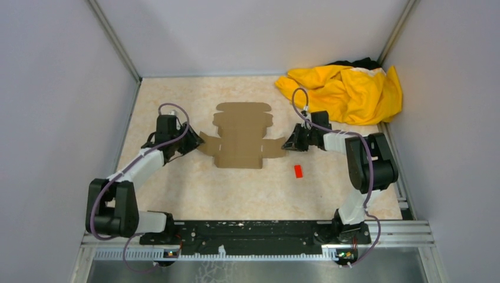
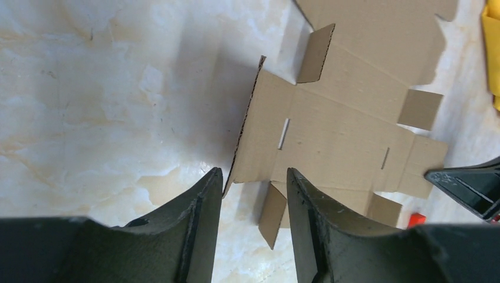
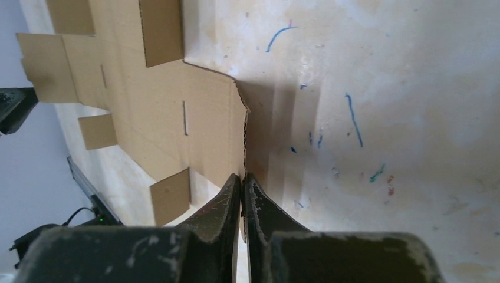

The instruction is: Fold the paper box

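The paper box (image 1: 242,138) is laid out as a flat die-cut sheet on the table (image 1: 177,194), midway between the left and right edges and somewhat nearer the far edge than the near one. The opening step of the fold is judged to be in hand: the two side flaps are addressed, one by each arm, and no panel is yet raised into a wall.

The right pincer (image 3: 243,180) is seen pressed nearly shut on the outer edge of the right-hand flap, the thin card pinched between its tips. The left pincer (image 2: 253,177) is held about half open at the left-hand flap, whose edge is lifted slightly off the table and points into the gap. Nothing is gripped by it, though whether the card touches one finger cannot be told.

The next move is judged to call for the left jaws to be closed on their flap. Both flaps could then be swung up and inward along the scored creases, evenly, so that the sheet is not dragged sideways.

A red block (image 1: 298,171) lies close to the right flap, on its near-edge side, and could be knocked by the right arm. A yellow cloth (image 1: 348,91) is heaped in the far right corner, well apart from the sheet, and nothing is obstructed by it.
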`<state>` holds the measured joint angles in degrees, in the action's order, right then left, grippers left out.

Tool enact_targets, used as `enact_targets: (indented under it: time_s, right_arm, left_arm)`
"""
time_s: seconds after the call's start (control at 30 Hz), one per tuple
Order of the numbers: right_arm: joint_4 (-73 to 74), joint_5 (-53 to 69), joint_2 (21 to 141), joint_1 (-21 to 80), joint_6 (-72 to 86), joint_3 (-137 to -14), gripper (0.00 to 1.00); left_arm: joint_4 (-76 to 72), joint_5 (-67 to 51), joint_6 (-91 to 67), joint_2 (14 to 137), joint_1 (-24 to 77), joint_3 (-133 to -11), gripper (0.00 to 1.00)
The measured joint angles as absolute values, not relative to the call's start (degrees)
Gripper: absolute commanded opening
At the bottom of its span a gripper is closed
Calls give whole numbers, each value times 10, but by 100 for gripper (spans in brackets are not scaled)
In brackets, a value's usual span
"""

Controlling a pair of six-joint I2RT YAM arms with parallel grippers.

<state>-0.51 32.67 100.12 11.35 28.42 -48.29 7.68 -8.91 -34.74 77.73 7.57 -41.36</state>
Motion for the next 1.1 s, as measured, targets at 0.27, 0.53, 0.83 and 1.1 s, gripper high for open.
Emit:
enact_targets:
  time_s: [0.27, 0.53, 0.83, 1.1]
  right_arm:
    - [-52, 364, 990, 114, 388, -473, 0]
    - [-88, 378, 958, 114, 467, -465, 0]
    - [-113, 372, 930, 114, 527, -453, 0]
    - [-232, 370, 928, 114, 658, -384, 0]
  left_arm:
    - [93, -103, -352, 715, 76, -399, 60]
    - [108, -84, -353, 664, 76, -397, 68]
    - [114, -88, -384, 642, 76, -366, 75]
    - [69, -140, -440, 627, 78, -316, 80]
